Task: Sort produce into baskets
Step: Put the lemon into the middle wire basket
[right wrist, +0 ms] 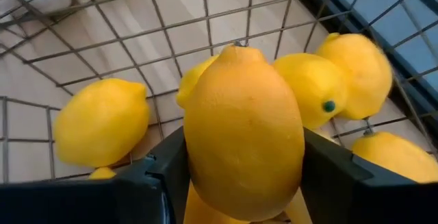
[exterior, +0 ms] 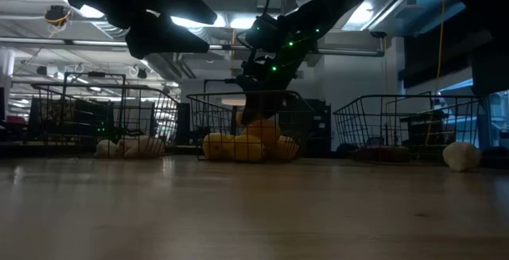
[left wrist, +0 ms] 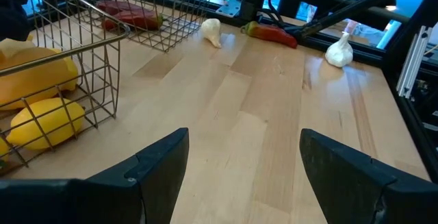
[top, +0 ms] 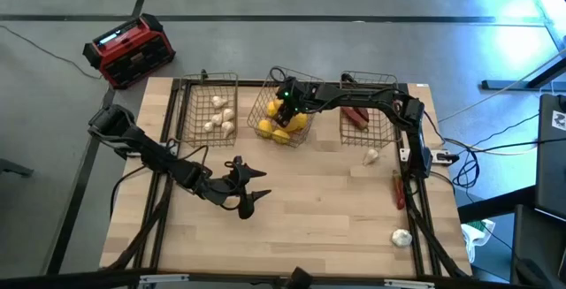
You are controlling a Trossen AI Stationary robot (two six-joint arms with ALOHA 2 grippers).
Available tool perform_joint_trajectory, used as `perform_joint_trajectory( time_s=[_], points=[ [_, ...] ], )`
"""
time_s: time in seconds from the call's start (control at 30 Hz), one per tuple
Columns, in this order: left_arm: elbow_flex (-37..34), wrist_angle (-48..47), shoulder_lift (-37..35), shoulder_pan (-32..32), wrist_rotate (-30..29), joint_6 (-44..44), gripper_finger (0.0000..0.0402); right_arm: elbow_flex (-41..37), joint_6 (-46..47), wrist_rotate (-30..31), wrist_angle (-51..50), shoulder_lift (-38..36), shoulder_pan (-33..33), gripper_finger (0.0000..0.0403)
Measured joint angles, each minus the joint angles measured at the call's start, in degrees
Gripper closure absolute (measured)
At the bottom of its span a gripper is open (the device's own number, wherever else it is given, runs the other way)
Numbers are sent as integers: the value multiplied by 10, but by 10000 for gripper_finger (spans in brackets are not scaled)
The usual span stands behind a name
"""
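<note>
Three wire baskets stand along the table's far edge: the left one [top: 212, 103] holds white bulbs, the middle one [top: 281, 112] yellow lemons, the right one [top: 367, 112] dark red pieces. My right gripper [top: 285, 109] reaches into the middle basket, shut on an orange-yellow lemon [right wrist: 243, 128] just over the pile [exterior: 238, 145]. My left gripper [top: 252, 189] hovers open over the table's middle, with nothing between its fingers [left wrist: 161, 169]. On the table's right lie a white bulb [top: 371, 155], a red piece [top: 399, 190] and another bulb [top: 401, 236]. My right gripper pinches the lemon's two long sides [right wrist: 198, 148] between its two fingers [right wrist: 154, 179], around the lemon's middle. The fingers slant down from the table's right. The lemon's tip [right wrist: 236, 46] points away from the gripper. Whether it rests on the lemons below, I cannot tell.
A red-and-black box [top: 130, 50] stands on the floor beyond the table's far left corner. Bare wood [top: 309, 201] stretches between the baskets and the near edge. Cables and the right arm's base [top: 416, 152] crowd the right edge.
</note>
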Motion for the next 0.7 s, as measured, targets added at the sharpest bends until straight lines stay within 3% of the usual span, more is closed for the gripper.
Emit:
perform_joint_trajectory(
  time_s=[0.7],
  points=[
    [0, 0, 0, 0, 0, -3, 126, 0, 6, -39, 12, 12, 0, 184]
  ],
)
